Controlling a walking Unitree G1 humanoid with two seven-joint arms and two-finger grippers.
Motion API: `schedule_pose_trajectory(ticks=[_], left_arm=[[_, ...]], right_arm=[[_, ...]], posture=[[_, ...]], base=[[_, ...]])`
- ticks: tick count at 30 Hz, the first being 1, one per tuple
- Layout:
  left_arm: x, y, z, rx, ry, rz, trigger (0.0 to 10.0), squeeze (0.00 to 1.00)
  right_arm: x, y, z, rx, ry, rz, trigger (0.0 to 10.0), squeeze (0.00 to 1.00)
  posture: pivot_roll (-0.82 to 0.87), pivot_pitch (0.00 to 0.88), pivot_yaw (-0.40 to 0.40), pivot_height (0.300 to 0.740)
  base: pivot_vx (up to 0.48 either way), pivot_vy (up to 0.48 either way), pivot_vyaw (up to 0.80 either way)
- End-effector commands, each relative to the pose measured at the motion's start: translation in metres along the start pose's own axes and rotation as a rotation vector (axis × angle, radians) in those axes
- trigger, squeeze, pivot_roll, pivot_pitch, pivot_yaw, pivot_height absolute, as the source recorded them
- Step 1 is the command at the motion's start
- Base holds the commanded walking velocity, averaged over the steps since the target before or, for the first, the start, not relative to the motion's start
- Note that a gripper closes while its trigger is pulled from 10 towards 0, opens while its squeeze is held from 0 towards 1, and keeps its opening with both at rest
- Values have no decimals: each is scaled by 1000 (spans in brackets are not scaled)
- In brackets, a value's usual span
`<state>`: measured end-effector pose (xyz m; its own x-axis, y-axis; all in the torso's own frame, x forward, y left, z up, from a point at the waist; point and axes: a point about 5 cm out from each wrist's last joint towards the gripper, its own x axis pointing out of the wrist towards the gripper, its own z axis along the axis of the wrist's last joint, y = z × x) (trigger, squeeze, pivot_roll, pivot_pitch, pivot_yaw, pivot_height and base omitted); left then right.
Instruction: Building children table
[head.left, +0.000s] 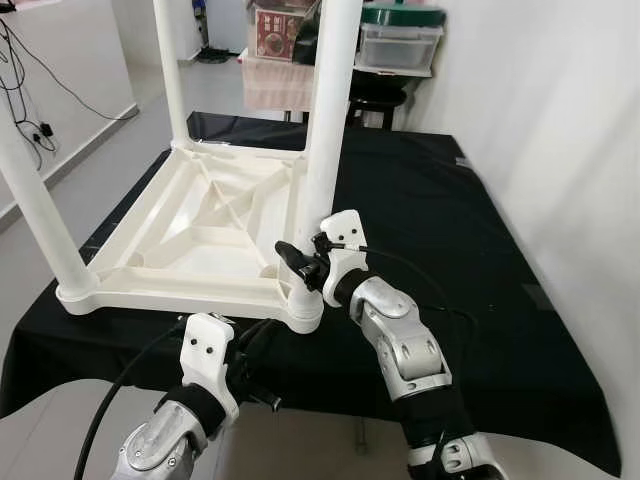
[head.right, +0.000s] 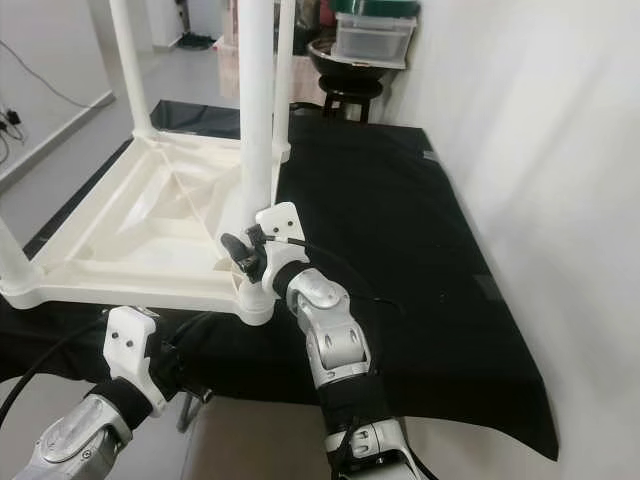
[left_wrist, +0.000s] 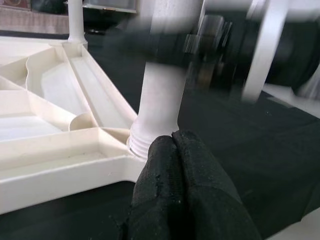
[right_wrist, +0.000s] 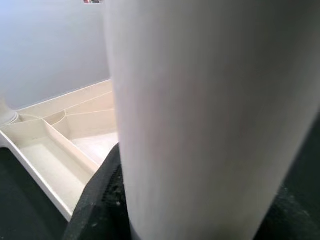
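The white children's table (head.left: 190, 235) lies upside down on a worktop (head.left: 470, 250) draped in black cloth, its ribbed underside facing up and legs standing up from its corners. In the head views the right gripper (head.left: 305, 262) sits at the nearest leg (head.left: 325, 130), at about 5 o'clock on the tabletop, low down just above the corner socket (head.left: 303, 303). The right wrist view adds what the head views hide: the leg (right_wrist: 200, 120) is close against the camera with a black finger (right_wrist: 100, 200) lying along its side, so the jaws are clamped around the leg. The left gripper (head.left: 262, 345) sits below the tabletop's near edge, at about 6 o'clock. The left wrist view shows its two black fingers (left_wrist: 185, 195) pressed together, jaws closed on nothing, tips just beside the threaded base of that same leg (left_wrist: 160, 100), with the right gripper a blur higher up the leg. At 12 o'clock beyond the worktop, a clear lidded storage box (head.left: 400, 42) rests on a shelf; its contents cannot be made out.
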<state>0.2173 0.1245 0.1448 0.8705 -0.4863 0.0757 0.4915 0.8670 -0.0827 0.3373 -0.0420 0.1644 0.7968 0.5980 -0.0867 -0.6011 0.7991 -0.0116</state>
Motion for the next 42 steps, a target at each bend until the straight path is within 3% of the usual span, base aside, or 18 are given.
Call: schedule_pose_trajectory(ticks=[1,3,4,8,9,10,11,12,20,21,22,26,31,38,39,40,41,42], left_arm=[[0,1,-5,0,23,8,10000,0],[0,2,-5,0,21,17,10000,0],[1,2,-5,0,21,21,10000,0],[2,2,-6,-1,24,17,10000,0],[3,2,-7,-2,26,13,10000,0],[3,2,-7,-2,26,13,10000,0],[3,2,-7,-3,27,10,10000,0],[4,2,-8,-5,29,8,10000,0],[5,1,-9,-5,30,12,10000,0],[5,1,-9,-5,30,13,10000,0],[5,1,-9,-6,30,13,10000,0],[5,1,-9,-5,30,13,10000,0],[4,0,-8,-6,28,13,10000,0],[3,1,-7,-11,26,9,10000,0],[3,1,-7,-10,26,11,10000,0],[3,1,-7,-10,26,11,10000,0],[2,2,-6,-10,25,12,10000,0],[2,3,-6,-12,24,12,10000,0]], right_arm=[[4,14,-20,71,100,65,10000,620],[3,17,-16,81,87,115,10000,620],[3,22,-10,93,62,219,10000,1000],[-2,19,11,22,-26,430,10000,1000],[-5,13,20,-28,-55,519,10000,890],[-5,13,20,-28,-55,519,10000,890],[-6,8,26,-60,-68,577,10000,620],[-5,-5,34,-97,-61,674,10000,0],[1,-17,49,-101,-59,803,10000,0],[2,-18,52,-87,-64,822,3216,0],[3,-20,53,-79,-66,827,0,0],[3,-22,53,-84,-68,830,0,0],[2,-29,53,-81,-89,772,0,0],[-4,-39,37,-24,-79,527,0,0],[-1,-31,18,60,-76,227,0,0],[-1,-31,18,60,-76,227,0,0],[-4,-28,4,124,-59,-10,0,0],[-14,-12,-19,163,23,-103,0,0]], posture=[[52,60,-93,740],[52,60,-93,740],[54,56,-93,740],[55,49,-95,740],[58,42,-96,740],[58,42,-96,740],[58,42,-96,740],[63,36,-100,740],[75,30,-104,740],[75,30,-104,740],[80,30,-106,740],[82,31,-106,740],[72,37,-102,740],[55,58,-106,740],[46,62,-107,740],[46,62,-107,740],[46,62,-107,740],[41,74,-95,740]], base=[[0,0,0],[0,0,0],[0,0,0],[0,0,0],[0,0,0],[0,0,0],[0,0,0],[0,0,0],[0,0,0],[0,0,0],[0,0,0],[0,0,0],[0,0,0],[0,0,0],[0,0,0],[0,0,0],[0,0,0],[0,0,0]])
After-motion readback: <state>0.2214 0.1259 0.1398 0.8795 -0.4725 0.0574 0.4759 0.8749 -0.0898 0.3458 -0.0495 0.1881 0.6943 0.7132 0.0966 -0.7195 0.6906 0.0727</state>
